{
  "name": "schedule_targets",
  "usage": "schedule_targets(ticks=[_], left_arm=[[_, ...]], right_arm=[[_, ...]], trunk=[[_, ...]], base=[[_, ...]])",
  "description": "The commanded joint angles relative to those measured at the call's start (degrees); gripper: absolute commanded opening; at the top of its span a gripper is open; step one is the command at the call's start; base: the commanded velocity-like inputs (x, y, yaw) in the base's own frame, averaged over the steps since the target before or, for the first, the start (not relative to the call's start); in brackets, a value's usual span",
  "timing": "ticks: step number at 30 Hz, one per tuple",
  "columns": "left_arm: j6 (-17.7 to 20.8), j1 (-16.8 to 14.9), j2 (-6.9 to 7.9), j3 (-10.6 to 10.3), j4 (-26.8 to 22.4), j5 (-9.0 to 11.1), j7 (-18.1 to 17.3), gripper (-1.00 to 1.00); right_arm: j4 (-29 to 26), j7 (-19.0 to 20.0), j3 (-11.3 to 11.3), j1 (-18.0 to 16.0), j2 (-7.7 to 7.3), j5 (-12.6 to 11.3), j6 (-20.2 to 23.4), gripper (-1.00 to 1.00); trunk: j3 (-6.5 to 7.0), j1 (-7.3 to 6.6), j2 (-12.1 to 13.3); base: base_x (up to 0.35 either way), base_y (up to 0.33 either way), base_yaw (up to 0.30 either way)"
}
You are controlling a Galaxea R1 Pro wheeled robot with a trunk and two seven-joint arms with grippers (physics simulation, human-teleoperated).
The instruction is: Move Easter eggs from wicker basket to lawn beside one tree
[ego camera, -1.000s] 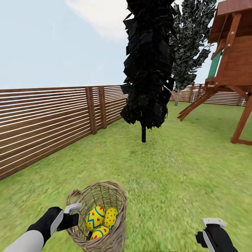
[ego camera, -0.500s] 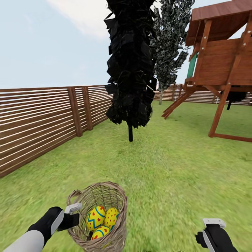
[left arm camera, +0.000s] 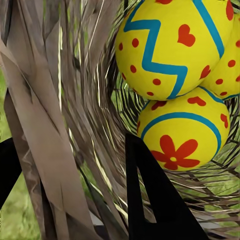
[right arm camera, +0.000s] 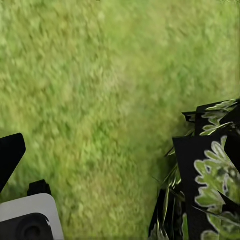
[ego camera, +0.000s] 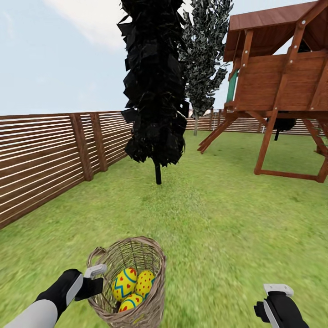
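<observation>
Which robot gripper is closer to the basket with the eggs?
Left. The left gripper is right at the wicker basket wall, which sits between its fingers. The right gripper is off to the side over bare lawn.

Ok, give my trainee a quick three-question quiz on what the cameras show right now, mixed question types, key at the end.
1. True or false: all three Easter eggs lie inside the wicker basket.
2. Which end effector grips the basket's wall? A) left end effector B) right end effector
3. Fill in: the near-black conifer stands between the slat fence and the wooden ______.

Key
1. True.
2. A; the left wrist view shows wicker strands between its fingers, while the right one hangs over bare lawn.
3. Playhouse.
</observation>
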Motion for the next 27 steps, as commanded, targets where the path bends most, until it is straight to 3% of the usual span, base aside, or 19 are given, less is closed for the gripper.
schedule_targets(ticks=[1, 6, 14, 27], left_arm=[[0.6, 0.0, -0.08, 0.5, -0.1, 0.9, -0.1, -1.0], [0.6, 0.0, -0.39, 0.5, -0.1, 0.8, -0.1, -1.0], [0.5, 0.0, -0.44, 0.5, -0.1, 0.8, -0.1, -1.0], [0.5, 0.0, -0.46, 0.5, -0.1, 0.8, -0.1, -1.0]], right_arm=[[0.0, -0.1, 0.0, 0.0, -0.01, -0.1, 0.2, 1.0], [0.0, -0.1, 0.0, 0.0, -0.01, -0.1, 0.2, 1.0], [0.0, -0.1, 0.0, 0.0, -0.09, -0.1, 0.2, 1.0], [-0.5, -0.1, 0.1, 0.0, 0.15, -0.1, 0.2, 1.0]], trunk=[[-0.01, 0.05, 0.0], [-0.01, 0.05, 0.0], [-0.01, 0.05, 0.0], [-0.01, 0.05, 0.0]], base=[[0.289, 0.0, -0.001], [0.327, 0.0, -0.02], [0.335, 0.0, -0.232], [0.335, 0.0, -0.006]])
